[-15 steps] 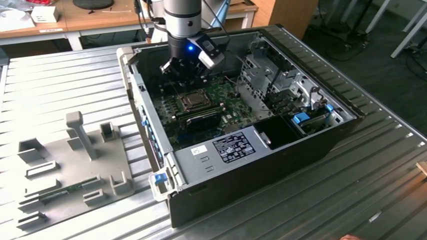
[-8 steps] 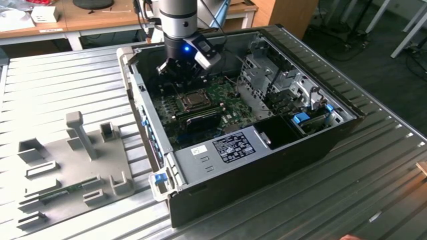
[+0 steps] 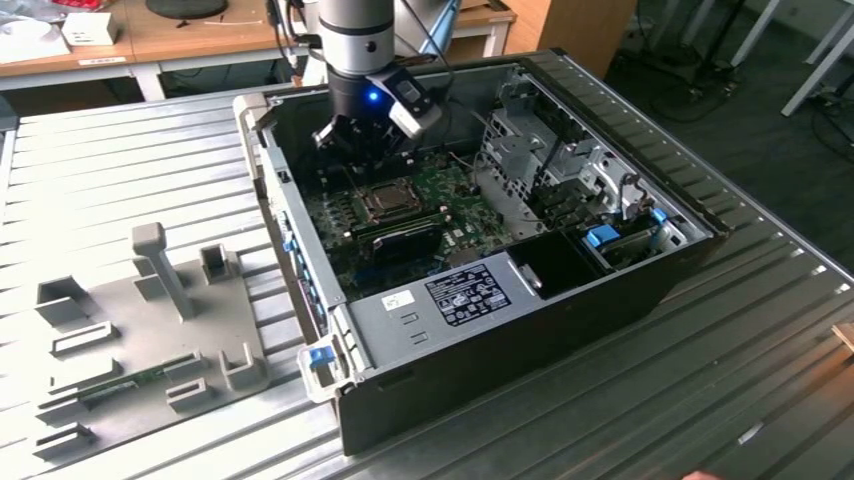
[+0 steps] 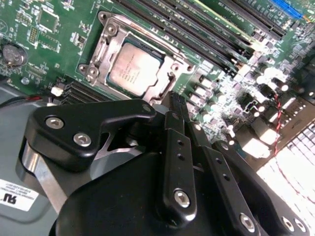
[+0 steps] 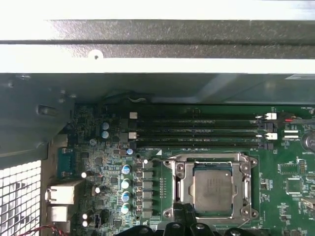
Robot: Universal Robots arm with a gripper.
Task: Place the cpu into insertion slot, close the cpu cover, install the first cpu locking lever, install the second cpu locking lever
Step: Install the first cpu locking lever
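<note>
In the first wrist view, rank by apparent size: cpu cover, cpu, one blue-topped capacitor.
1. cpu cover, framing the chip
2. cpu
3. blue-topped capacitor, far smaller
All sit on the same board, so nearness hardly skews the order.

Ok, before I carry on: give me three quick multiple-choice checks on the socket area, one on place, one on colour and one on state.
1. Where is the cpu?
A. Outside the computer case
B. Seated in the insertion slot
C. Lying across the memory slots

2. What colour is the circuit board around the slot?
A. Green
B. Blue
C. Red

3. How does the cpu cover stand?
A. Tipped up, open
B. Taken off, lying on the board
C. Lying flat over the slot

Answers:
1 B: in both wrist views the silver-grey chip sits inside the socket's metal border.
2 A: the board is green on every side of the socket.
3 C: the shiny frame lies level around the chip, which shows through its cut-out.
</note>
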